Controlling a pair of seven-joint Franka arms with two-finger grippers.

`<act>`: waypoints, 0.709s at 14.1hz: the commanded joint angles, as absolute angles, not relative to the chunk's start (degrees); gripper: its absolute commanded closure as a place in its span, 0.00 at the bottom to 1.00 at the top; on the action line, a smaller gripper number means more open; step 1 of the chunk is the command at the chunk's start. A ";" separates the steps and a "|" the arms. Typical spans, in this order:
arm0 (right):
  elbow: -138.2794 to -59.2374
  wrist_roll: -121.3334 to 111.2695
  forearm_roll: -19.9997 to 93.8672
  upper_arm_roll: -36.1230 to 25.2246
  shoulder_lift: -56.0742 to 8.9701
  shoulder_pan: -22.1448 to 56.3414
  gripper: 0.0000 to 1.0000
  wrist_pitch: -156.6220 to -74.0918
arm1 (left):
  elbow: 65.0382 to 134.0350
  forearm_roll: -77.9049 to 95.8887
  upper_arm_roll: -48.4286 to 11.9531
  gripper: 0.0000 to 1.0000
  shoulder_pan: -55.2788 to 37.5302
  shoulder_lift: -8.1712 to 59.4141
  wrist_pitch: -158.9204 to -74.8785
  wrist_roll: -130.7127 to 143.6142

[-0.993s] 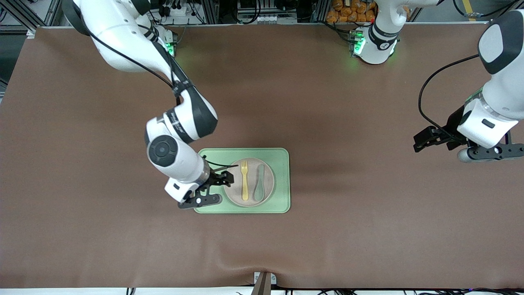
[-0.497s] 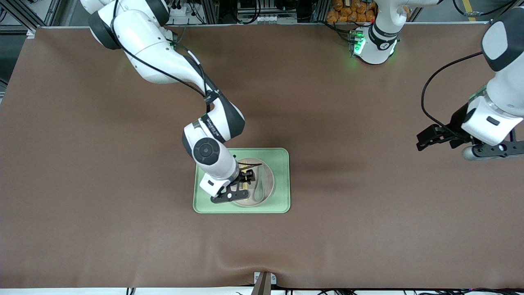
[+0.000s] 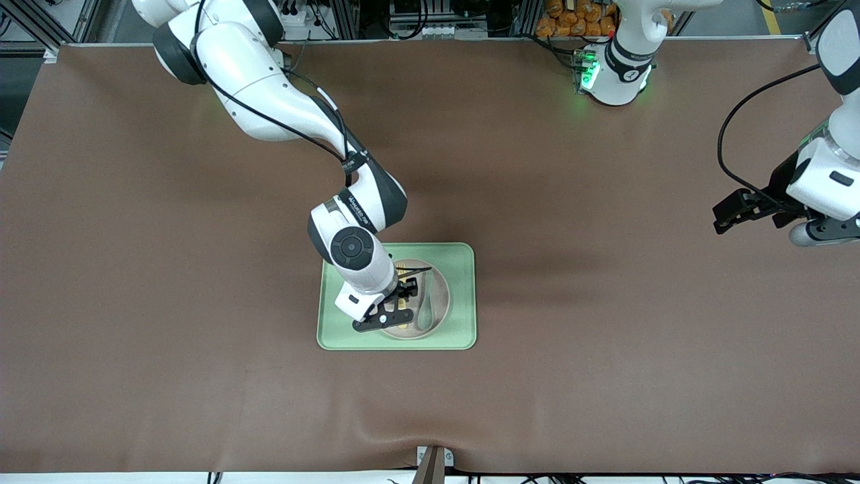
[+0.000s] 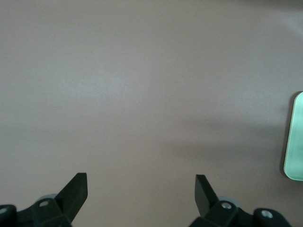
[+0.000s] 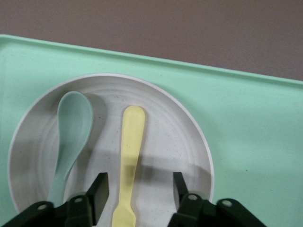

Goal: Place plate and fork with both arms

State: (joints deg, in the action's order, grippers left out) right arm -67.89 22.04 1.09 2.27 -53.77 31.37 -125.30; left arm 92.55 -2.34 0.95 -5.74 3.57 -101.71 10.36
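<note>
While the right claw (image 3: 401, 304) sits low over the plate (image 3: 440, 296) at lower centre of the front view, its fingers (image 5: 99, 189) stand partly apart on either side of the fork (image 5: 129, 156), not visibly touching it. That pale-yellow fork lies on the beige plate beside a teal spoon (image 5: 71, 137), and the plate rests on a light-green tray (image 3: 463, 323) on the brown surface (image 3: 605, 376). At the right edge of the front view, the left claw (image 4: 142, 189) waits over bare surface, jaws wide, holding nothing.
</note>
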 commanded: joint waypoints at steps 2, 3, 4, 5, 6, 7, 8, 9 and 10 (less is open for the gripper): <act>-66.53 22.94 0.26 1.76 -55.02 32.25 0.45 -125.42 | 94.66 -3.08 0.35 0.00 -5.27 0.36 -101.34 10.20; -66.53 22.94 0.26 1.76 -55.02 32.34 0.45 -125.42 | 94.66 -2.90 0.35 0.00 -5.27 0.18 -100.90 9.85; -66.79 22.94 0.26 1.76 -55.11 32.69 0.45 -125.42 | 94.66 -2.81 0.35 0.00 -5.27 0.18 -100.12 9.84; -67.41 23.03 0.26 1.76 -55.02 32.61 0.45 -125.51 | 94.66 -2.73 0.35 0.00 -5.27 -0.26 -99.67 9.84; -67.59 23.03 0.44 1.76 -55.02 32.61 0.45 -126.29 | 94.66 -2.20 0.35 0.00 -5.19 -0.44 -99.23 9.67; -67.67 23.29 0.53 1.76 -55.11 32.69 0.46 -126.65 | 94.66 -1.24 0.35 0.00 -5.19 -0.53 -98.79 9.67; -67.76 24.34 0.35 1.76 -55.28 32.87 0.46 -126.74 | 94.66 -0.71 0.35 0.00 -5.19 -0.79 -98.62 9.67; -67.76 24.52 0.18 1.76 -55.54 33.31 0.46 -127.09 | 94.66 -0.44 0.35 0.00 -5.27 -0.88 -98.44 9.67; -67.76 24.52 0.18 1.76 -55.63 33.57 0.46 -127.09 | 94.66 -0.27 0.35 0.00 -5.27 -1.05 -98.18 9.67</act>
State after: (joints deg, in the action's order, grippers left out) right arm -68.20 22.71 1.04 2.27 -54.82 32.34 -126.12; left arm 93.26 -1.39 0.86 -5.74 0.93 -98.86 10.36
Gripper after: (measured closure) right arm 0.454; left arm 0.000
